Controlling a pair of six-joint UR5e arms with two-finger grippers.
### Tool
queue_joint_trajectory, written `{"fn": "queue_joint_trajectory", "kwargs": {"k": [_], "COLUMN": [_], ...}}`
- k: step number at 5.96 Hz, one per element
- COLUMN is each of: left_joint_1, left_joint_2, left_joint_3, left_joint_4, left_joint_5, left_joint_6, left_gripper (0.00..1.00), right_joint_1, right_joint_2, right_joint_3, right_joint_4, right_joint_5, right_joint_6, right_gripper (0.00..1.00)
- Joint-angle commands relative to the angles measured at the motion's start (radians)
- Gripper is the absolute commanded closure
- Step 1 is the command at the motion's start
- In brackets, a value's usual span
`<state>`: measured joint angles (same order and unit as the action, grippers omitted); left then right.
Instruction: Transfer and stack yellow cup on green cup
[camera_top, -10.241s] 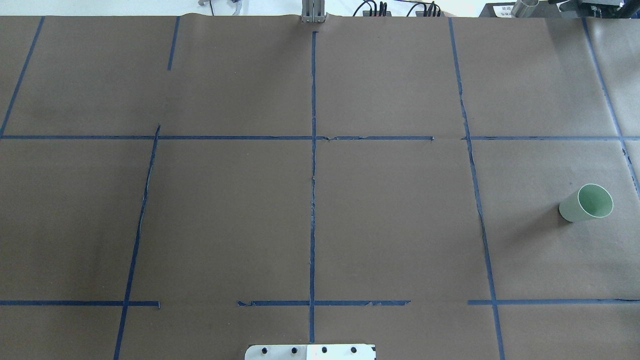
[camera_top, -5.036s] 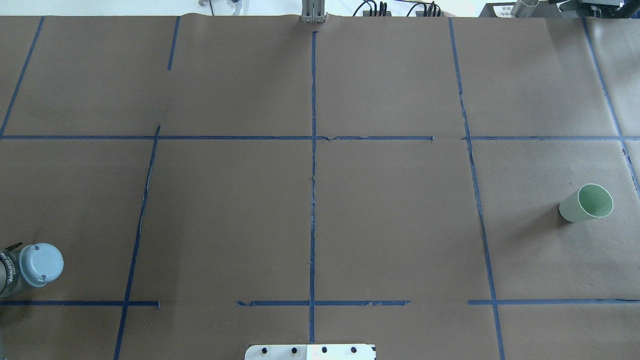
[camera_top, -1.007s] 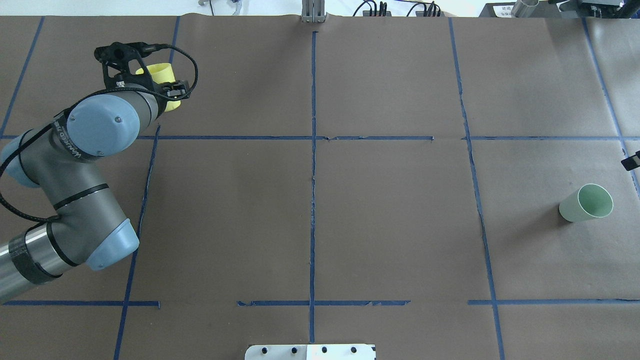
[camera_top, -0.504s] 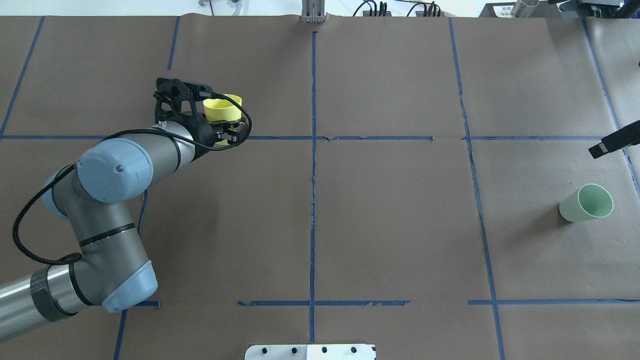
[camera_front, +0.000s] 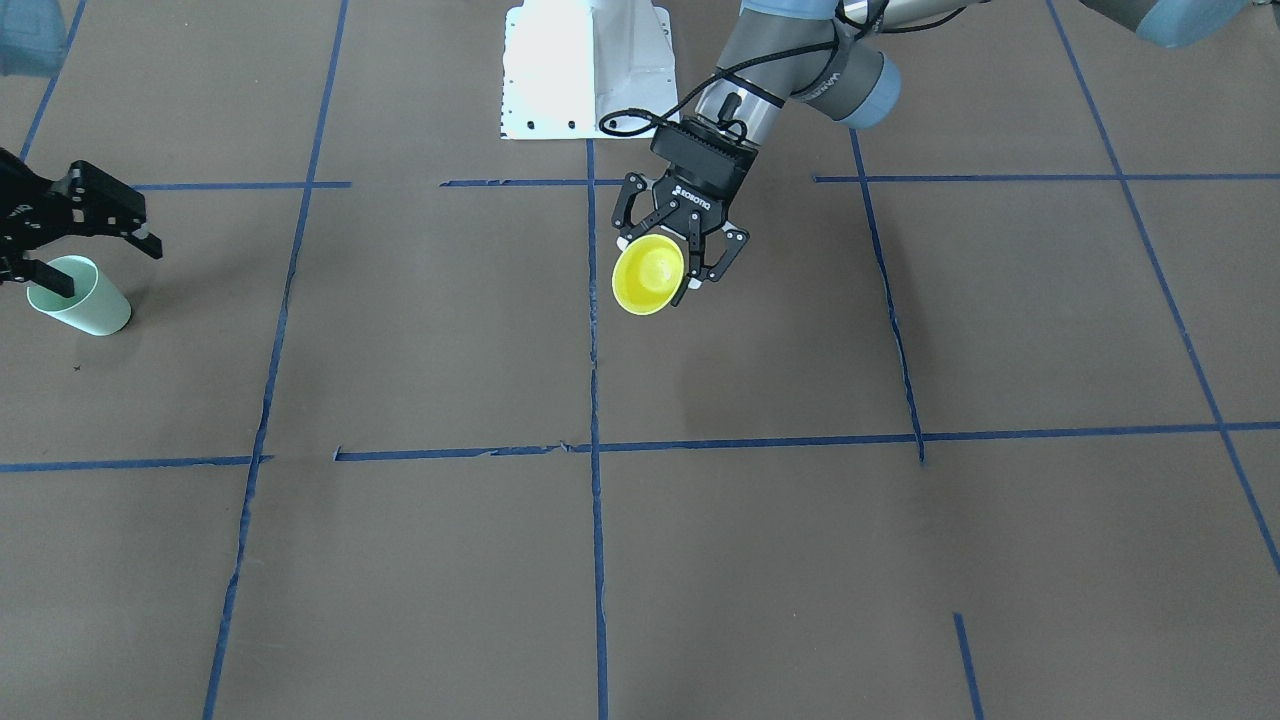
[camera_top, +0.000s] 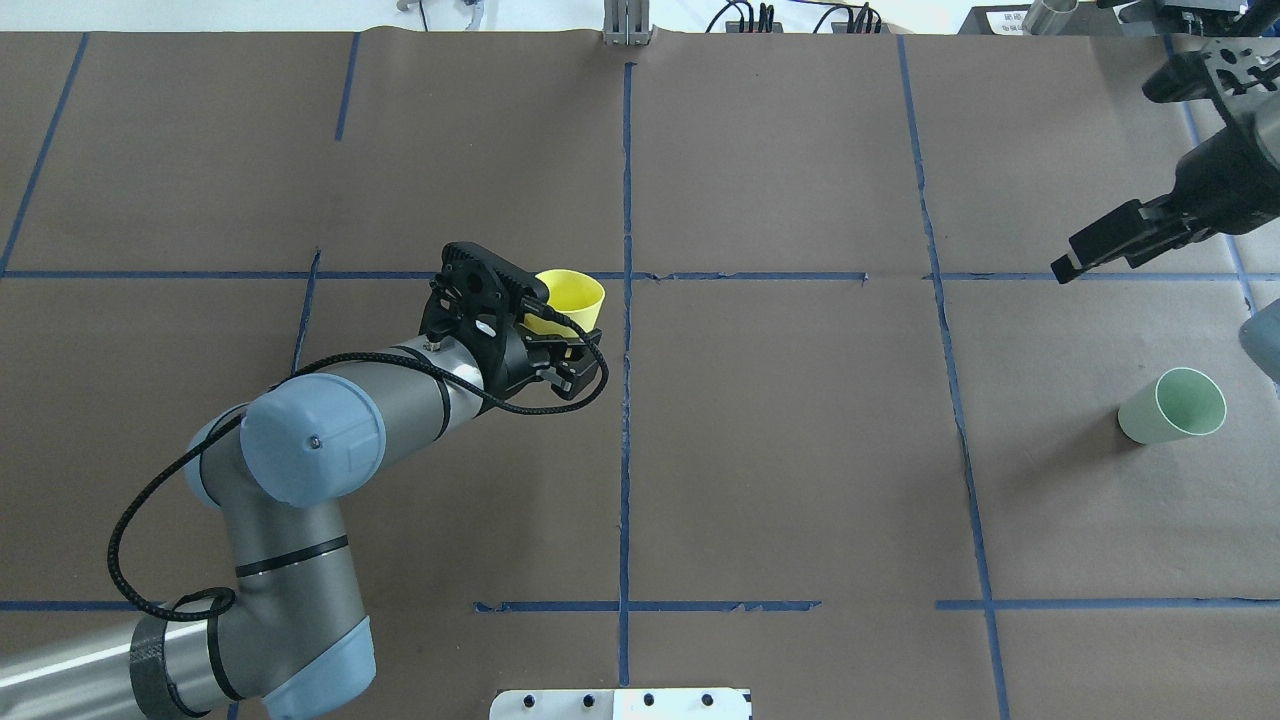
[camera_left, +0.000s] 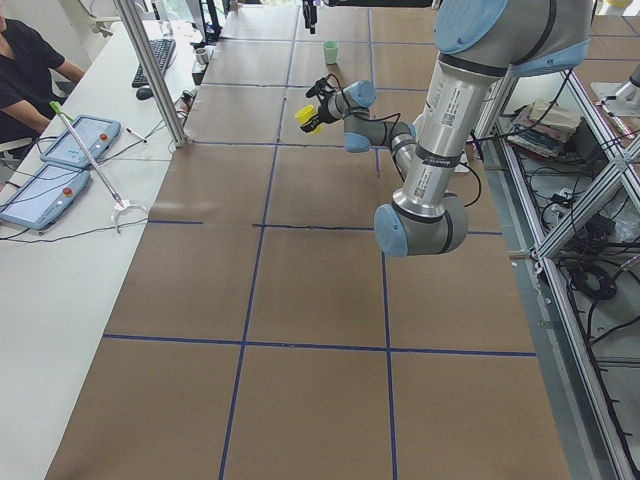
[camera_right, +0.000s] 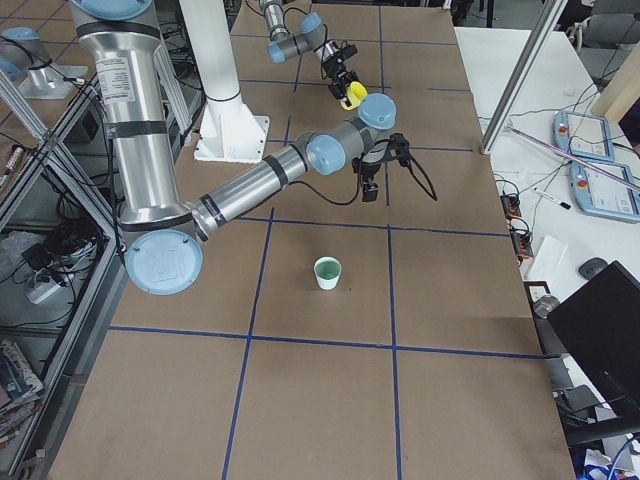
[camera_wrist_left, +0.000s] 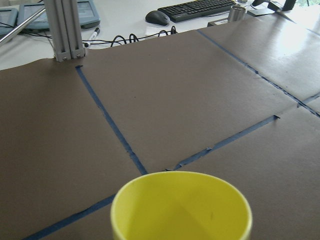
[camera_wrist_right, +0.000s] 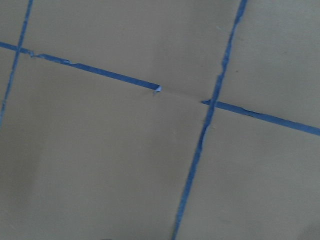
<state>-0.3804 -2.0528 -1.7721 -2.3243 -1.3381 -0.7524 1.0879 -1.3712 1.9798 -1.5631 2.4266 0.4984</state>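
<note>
One ROBOTIQ label on left end effector gripping yellow cup.

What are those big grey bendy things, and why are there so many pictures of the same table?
The grey bendy things are two robot arms. Each ends in a gripper, which is a claw with two fingers. All the pictures show one moment, taken by different cameras. One looks down from behind the robot and one faces it from across the table. Two look along the table from its ends, and a small one rides on each wrist.

The table is covered in brown paper with blue tape lines. The left gripper is shut on the yellow cup and holds it in the air near the middle line. That is why the left wrist camera sees the cup's rim so close. The green cup stands on the robot's right side. The right gripper is open and empty, near that cup but not touching it.
</note>
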Motion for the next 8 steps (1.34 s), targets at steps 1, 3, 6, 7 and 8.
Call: {"fn": "queue_joint_trajectory", "kwargs": {"k": [1, 3, 6, 7, 8], "left_joint_1": [0.021, 0.113, 0.162, 0.167, 0.178], "left_joint_2": [-0.015, -0.020, -0.030, -0.035, -0.036], "left_joint_3": [0.031, 0.089, 0.122, 0.120, 0.123], "left_joint_4": [-0.079, -0.226, -0.268, -0.268, -0.268], "left_joint_5": [0.020, 0.200, 0.267, 0.266, 0.266], "left_joint_6": [0.028, 0.168, 0.169, 0.169, 0.169], "left_gripper": [0.93, 0.82, 0.64, 0.63, 0.61], "right_joint_1": [-0.162, -0.285, -0.355, -0.379, -0.405], "right_joint_2": [0.162, 0.268, 0.441, 0.443, 0.443], "right_joint_3": [-0.001, -0.009, -0.134, -0.134, -0.137], "right_joint_4": [0.000, 0.000, 0.000, 0.009, 0.033], "right_joint_5": [-0.096, -0.173, -0.182, -0.182, -0.182], "right_joint_6": [0.281, 0.478, 0.613, 0.614, 0.623], "right_gripper": [0.00, 0.00, 0.00, 0.00, 0.00]}}
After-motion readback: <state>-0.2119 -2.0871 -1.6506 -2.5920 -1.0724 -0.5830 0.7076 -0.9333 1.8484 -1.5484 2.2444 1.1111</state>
